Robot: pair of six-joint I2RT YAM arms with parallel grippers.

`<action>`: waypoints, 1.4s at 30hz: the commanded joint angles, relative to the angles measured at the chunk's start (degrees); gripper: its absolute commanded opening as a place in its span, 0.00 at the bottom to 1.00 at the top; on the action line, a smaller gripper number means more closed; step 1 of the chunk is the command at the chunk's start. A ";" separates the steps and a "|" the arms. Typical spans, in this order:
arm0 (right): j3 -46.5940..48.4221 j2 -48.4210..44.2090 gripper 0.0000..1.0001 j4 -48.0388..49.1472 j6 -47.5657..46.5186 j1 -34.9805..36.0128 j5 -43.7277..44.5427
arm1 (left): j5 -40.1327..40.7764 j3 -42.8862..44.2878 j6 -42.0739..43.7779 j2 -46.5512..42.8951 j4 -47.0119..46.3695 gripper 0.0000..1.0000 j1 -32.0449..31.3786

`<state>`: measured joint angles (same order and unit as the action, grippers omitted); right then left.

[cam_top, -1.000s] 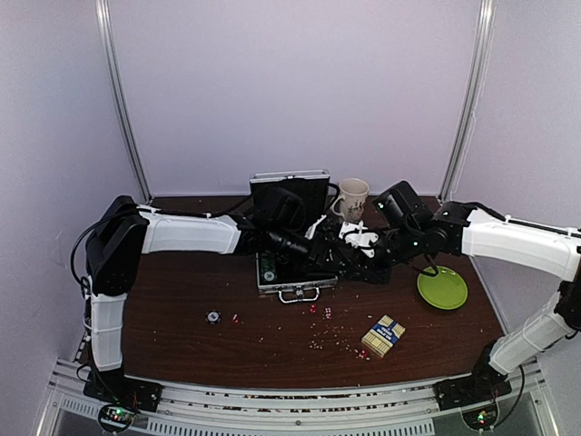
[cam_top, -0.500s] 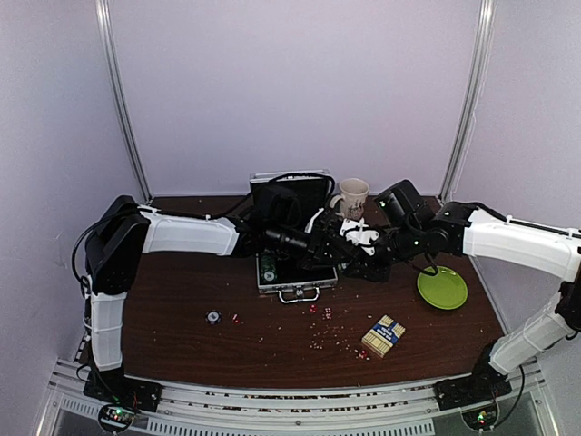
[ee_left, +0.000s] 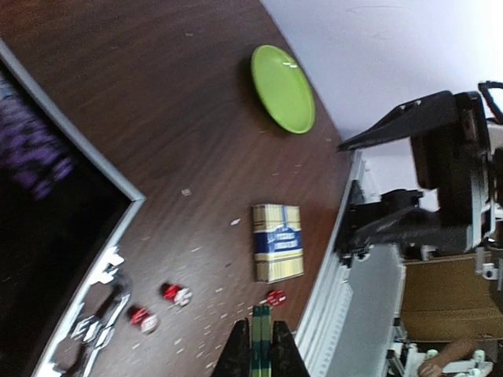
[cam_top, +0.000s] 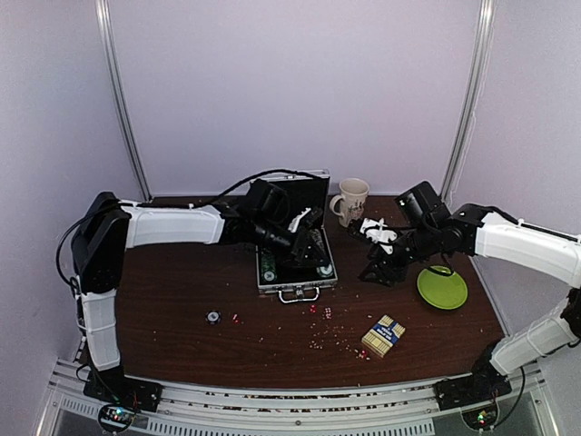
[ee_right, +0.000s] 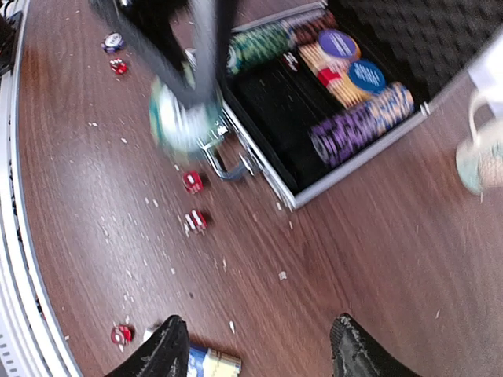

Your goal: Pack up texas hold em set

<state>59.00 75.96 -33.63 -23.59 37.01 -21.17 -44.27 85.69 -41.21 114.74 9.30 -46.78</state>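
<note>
Poker chips (ee_right: pixel 179 119) — in left pincer (ee_left: pixel 261 338), near case (cam_top: pixel 300 285)

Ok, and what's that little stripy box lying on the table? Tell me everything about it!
It is a small flat card box, cardboard by the look of it, tan with fine stripes and a blue band with white writing across its middle. It looks shut. It lies flat and a bit askew on the dark brown table, near the front edge, in front and to the right of the silver case. Nothing touches it; a tiny red die lies close by.
</note>
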 commanded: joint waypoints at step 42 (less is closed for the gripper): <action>-7.81 -1.41 0.61 -0.21 1.05 -9.05 -8.62 | 37.73 17.19 68.69 9.01 39.92 0.14 2.62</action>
<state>51.09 73.65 -34.44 -22.50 28.47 -29.67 -7.46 101.38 26.17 122.56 50.57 -43.86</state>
